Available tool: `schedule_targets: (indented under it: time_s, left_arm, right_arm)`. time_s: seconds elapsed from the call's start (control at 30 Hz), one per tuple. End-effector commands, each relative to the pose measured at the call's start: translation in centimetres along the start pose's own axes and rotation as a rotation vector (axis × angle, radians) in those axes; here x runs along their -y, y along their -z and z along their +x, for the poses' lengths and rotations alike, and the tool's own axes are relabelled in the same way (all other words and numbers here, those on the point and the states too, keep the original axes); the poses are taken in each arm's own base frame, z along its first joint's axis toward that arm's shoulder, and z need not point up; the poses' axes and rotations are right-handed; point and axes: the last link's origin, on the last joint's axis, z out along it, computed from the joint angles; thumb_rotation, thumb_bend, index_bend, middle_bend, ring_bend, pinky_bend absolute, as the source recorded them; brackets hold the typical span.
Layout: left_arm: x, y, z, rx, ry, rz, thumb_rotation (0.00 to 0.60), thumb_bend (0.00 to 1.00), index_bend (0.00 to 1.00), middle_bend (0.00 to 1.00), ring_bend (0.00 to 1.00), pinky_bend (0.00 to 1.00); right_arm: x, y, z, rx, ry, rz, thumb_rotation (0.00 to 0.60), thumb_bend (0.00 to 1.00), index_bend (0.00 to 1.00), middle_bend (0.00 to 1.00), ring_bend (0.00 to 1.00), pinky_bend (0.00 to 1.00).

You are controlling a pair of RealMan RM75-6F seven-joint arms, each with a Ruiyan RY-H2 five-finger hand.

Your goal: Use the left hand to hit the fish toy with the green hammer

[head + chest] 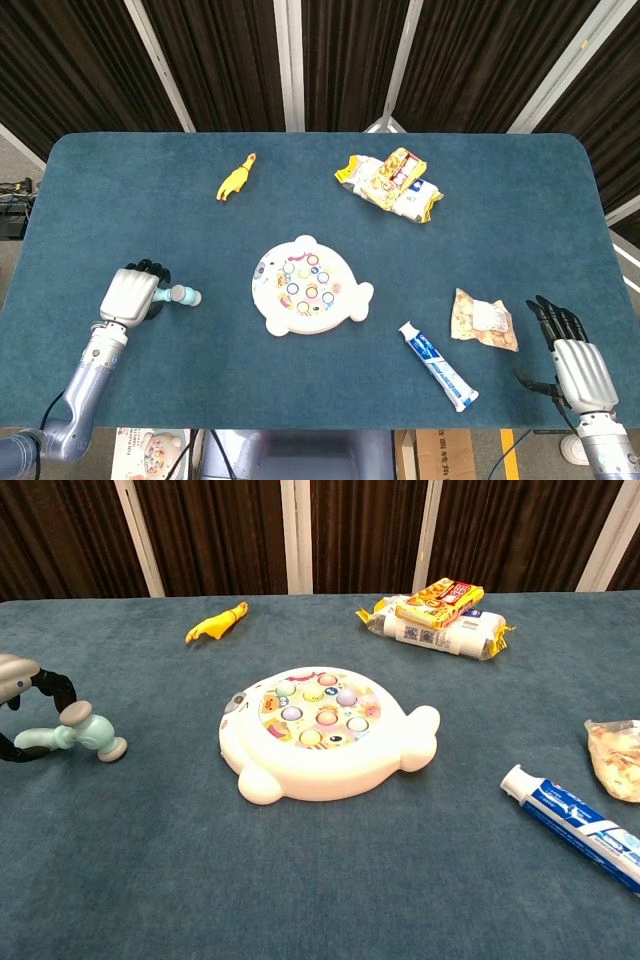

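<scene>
The white fish toy (308,297) (322,734), with coloured pegs on top, lies mid-table. A pale green hammer (180,295) (78,734) rests on the cloth left of it, head toward the fish. My left hand (128,295) (22,705) sits at the handle end. Its dark fingers curve loosely around the handle with a gap showing, and they do not clamp it. My right hand (572,350) lies at the table's near right edge, fingers apart and holding nothing; the chest view does not show it.
A yellow rubber chicken (236,178) (216,623) lies far left. Snack packets (391,185) (436,614) sit at the far right. A toothpaste tube (437,365) (572,825) and a clear bag of snacks (483,319) (614,757) lie right of the fish.
</scene>
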Motion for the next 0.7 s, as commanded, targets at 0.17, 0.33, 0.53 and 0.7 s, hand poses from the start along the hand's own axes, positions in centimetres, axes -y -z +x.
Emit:
schedule_targets:
  time_s: [0.17, 0.33, 0.53, 0.7]
  left_arm:
    - [0.1, -0.1, 0.1, -0.003, -0.002, 0.006, 0.600, 0.39, 0.41, 0.34, 0.26, 0.39]
    - [0.2, -0.1, 0.1, -0.002, -0.010, 0.004, 0.600, 0.39, 0.41, 0.34, 0.26, 0.39]
    - [0.3, 0.1, 0.5, -0.006, 0.004, -0.003, 0.600, 0.39, 0.41, 0.34, 0.26, 0.39]
    - [0.7, 1.2, 1.6, -0.029, 0.048, -0.015, 0.600, 0.38, 0.41, 0.34, 0.26, 0.38]
  right_arm:
    - [0.0, 0.0, 0.0, -0.001, 0.000, 0.001, 0.600, 0.23, 0.00, 0.00, 0.00, 0.00]
    - [0.1, 0.0, 0.0, 0.000, -0.001, 0.002, 0.600, 0.23, 0.00, 0.00, 0.00, 0.00]
    - [0.0, 0.0, 0.0, 0.001, 0.000, 0.000, 0.600, 0.23, 0.00, 0.00, 0.00, 0.00]
    - [-0.1, 0.1, 0.0, 0.000, 0.001, -0.003, 0.600, 0.23, 0.00, 0.00, 0.00, 0.00]
